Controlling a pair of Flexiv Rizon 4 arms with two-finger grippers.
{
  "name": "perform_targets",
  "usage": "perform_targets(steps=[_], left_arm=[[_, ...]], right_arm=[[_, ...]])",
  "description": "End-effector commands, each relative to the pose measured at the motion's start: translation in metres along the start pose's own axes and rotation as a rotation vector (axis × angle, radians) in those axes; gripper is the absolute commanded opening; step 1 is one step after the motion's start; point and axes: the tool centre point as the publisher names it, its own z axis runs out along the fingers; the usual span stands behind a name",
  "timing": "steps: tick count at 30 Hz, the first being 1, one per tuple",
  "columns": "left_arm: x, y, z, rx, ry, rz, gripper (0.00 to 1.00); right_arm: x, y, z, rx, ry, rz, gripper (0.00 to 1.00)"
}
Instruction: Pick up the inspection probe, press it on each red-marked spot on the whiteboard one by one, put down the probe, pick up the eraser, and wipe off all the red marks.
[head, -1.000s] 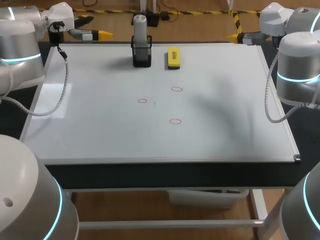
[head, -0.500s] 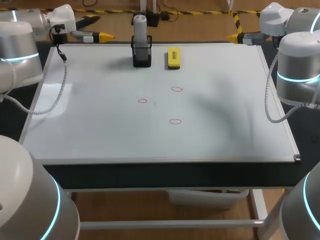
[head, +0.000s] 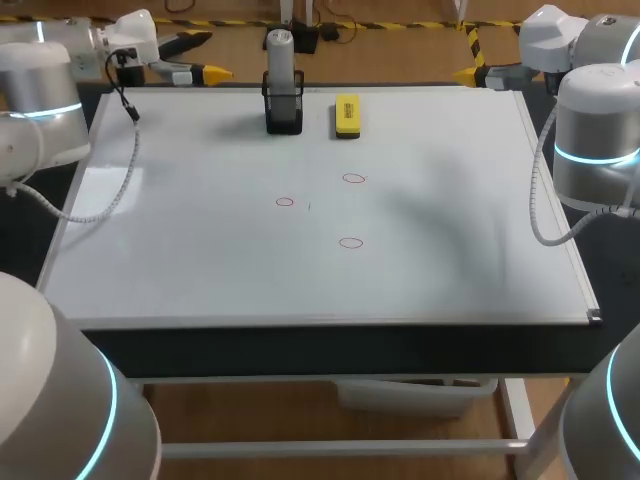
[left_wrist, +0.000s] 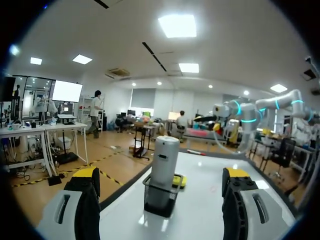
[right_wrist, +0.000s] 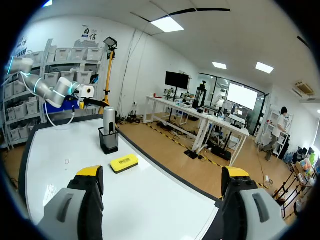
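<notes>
Standing upright in a boxy black holder (head: 285, 115) near the worktop's far edge, the inspection probe (head: 280, 55) is a smooth grey cylinder with a rounded top. The eraser (head: 347, 114), a flat yellow rectangular block, lies just beside the holder, not touching it. The glossy whiteboard (head: 200, 270) has a thin metal frame, and three small red marks (head: 285, 202) (head: 353, 178) (head: 350, 242) sit as oval outlines near its middle. Left arm (head: 40, 95) is at the far left corner, jaws spread and empty, with the probe ahead of them and the holder half hiding the eraser. A ribbed grey cable (head: 125, 165) droops over the board. Right arm (head: 595, 130) is at the far right corner, jaws spread and empty.
</notes>
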Motion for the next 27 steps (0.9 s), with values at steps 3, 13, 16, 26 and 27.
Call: perform_targets(steps=[3,13,16,26,27], left_arm=[[-0.009,0.005,0.014,0.009,0.108,0.016,1.0],[-0.015,0.01,0.04,0.032,0.174,0.022,1.0],[-0.015,0.011,0.047,0.042,0.203,0.018,1.0],[-0.015,0.012,0.063,0.051,0.265,0.015,1.0],[-0.013,0.012,0.065,0.049,0.271,0.018,1.0]], right_arm=[[-0.001,0.001,0.0,0.003,0.001,0.0,1.0],[-0.001,0.001,0.0,0.003,0.001,0.0,1.0],[-0.001,0.001,0.0,0.003,0.001,0.0,1.0],[-0.001,0.001,0.0,0.003,0.001,0.0,1.0],[-0.001,0.001,0.0,0.003,0.001,0.0,1.0]])
